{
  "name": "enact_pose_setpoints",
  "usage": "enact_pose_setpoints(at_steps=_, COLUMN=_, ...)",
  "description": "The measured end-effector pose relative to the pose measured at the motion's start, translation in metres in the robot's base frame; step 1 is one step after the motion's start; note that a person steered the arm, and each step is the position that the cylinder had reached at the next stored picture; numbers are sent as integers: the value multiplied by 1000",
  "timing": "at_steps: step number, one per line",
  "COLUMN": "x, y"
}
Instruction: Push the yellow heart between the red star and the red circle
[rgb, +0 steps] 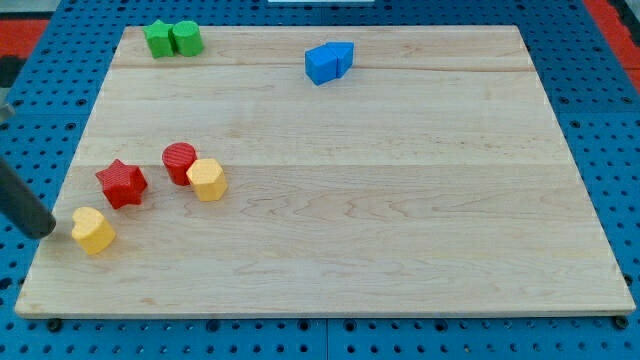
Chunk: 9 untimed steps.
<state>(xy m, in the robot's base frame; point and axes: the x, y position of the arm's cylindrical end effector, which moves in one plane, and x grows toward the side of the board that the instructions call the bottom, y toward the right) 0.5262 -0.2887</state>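
While my tip (47, 232) sits just left of the yellow heart (93, 231), below the red star (122, 183), an off-centre shove risks striking that star or the yellow hexagon (207, 179) touching the red circle (180, 160); no claw is fitted.

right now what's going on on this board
My tip sits at the board's left edge, just left of the yellow heart, set to push it. The red star lies above and to the right of the heart, and the red circle is further right, with a second yellow block touching it. The heart is not yet between the two red blocks.
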Motion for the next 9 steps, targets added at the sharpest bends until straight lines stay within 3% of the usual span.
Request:
enact_pose_setpoints(at_steps=2, x=29, y=46)
enact_pose_setpoints(at_steps=5, x=-19, y=79)
enact_pose_setpoints(at_steps=6, x=-16, y=110)
enact_pose_setpoints(at_steps=8, x=-23, y=105)
enact_pose_setpoints(at_steps=9, x=-1, y=96)
